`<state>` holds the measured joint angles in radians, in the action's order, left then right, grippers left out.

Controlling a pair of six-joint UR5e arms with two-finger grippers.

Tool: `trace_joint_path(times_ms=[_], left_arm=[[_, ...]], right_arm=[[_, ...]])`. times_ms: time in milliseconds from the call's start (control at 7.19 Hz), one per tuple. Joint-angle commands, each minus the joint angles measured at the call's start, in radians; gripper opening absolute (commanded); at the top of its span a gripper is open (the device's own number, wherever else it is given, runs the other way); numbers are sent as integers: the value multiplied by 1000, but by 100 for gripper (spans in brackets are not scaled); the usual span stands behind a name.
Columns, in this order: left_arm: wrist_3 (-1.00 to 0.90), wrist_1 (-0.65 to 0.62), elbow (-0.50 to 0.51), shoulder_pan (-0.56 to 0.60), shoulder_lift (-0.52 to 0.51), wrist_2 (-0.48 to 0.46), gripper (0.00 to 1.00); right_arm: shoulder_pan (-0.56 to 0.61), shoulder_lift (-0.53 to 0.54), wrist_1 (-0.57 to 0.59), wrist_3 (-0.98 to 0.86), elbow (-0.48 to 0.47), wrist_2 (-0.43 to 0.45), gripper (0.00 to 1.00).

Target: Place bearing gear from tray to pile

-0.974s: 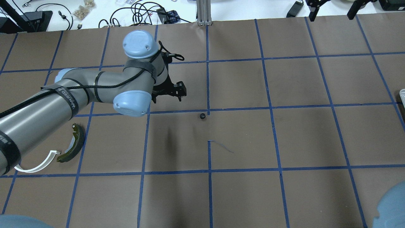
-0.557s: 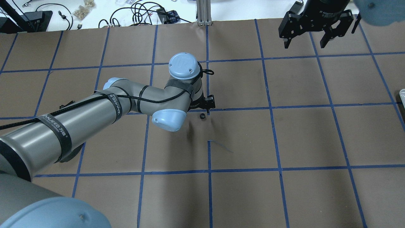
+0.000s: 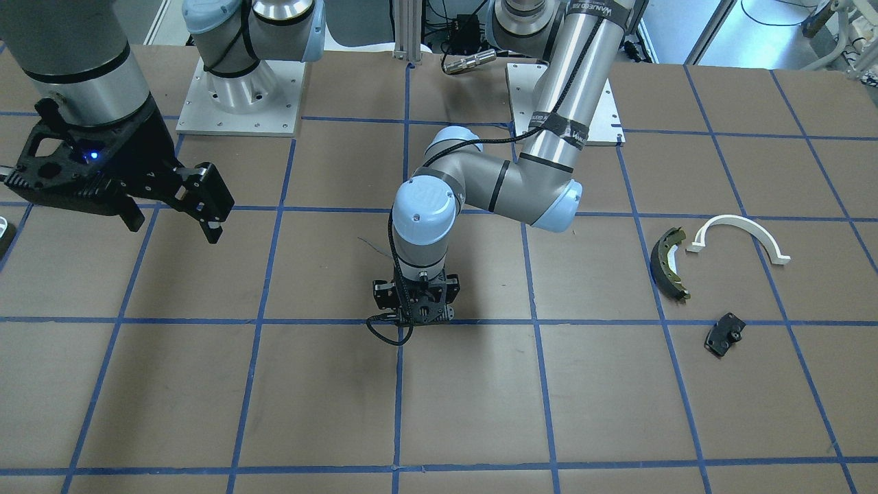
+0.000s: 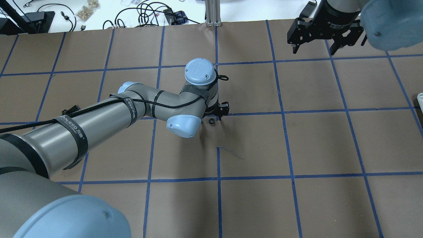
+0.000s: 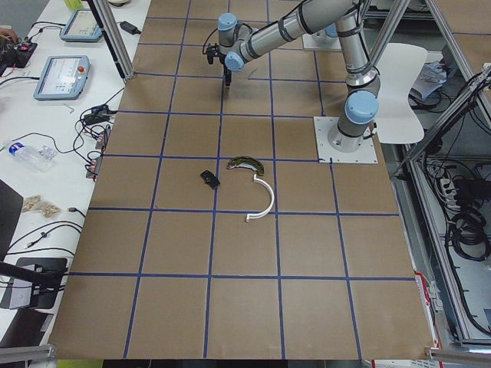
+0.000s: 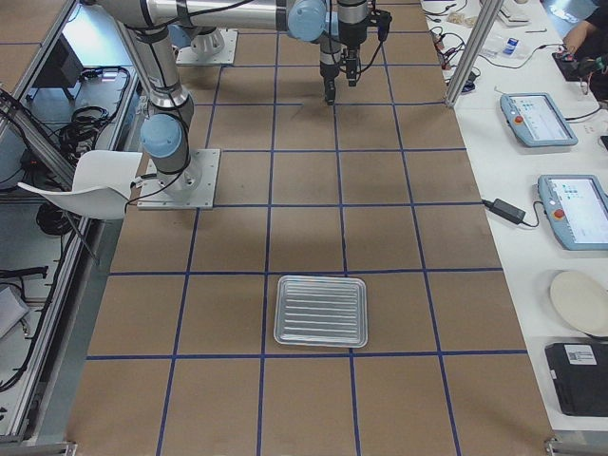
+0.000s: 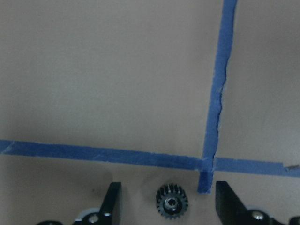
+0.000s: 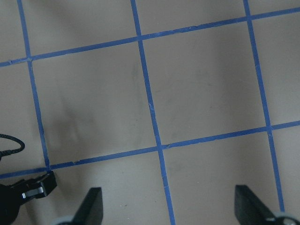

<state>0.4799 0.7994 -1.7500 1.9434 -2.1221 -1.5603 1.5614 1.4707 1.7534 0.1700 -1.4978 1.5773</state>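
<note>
The bearing gear [image 4: 211, 121], a small black toothed wheel, lies on the brown table by a blue tape crossing. My left gripper [image 4: 215, 115] hangs low over it, open. In the left wrist view the gear [image 7: 172, 201] sits between the two fingers [image 7: 112, 201] without touching them. The pile lies apart on the table: an olive brake shoe [image 3: 669, 264], a white arch [image 3: 741, 233] and a small black plate [image 3: 724, 334]. My right gripper [image 4: 314, 48] is open and empty, high at the far right.
A ribbed metal tray [image 6: 321, 311] with nothing in it stands at the table's right end. The left arm [image 4: 99, 119] covers the pile in the overhead view. Cables and boxes lie beyond the far table edge [image 4: 132, 13].
My left arm has swung right and come down, so its open gripper now stands over the gear. The right gripper has come into view at the far right.
</note>
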Motion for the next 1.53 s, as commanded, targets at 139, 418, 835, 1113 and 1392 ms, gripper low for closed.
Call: trace_joint_path(times_ms=[139,418,835,1113,1392], left_arm=[[-12,10,20,3,-3,-15,29],[-17,14,21,2,4,-15,7],[-169,116,11,-117,85,-17,5],[-423,216,7,-336,157,-14,5],[-694,239,0,-516,200,-24,4]], right_arm=[[12,-10,-8,25,21,1,100],[17,-4,-6,17,10,-2,100],[28,34,-6,14,-1,0,100],[28,69,1,14,-70,0,100],[28,85,9,14,-84,18,100]])
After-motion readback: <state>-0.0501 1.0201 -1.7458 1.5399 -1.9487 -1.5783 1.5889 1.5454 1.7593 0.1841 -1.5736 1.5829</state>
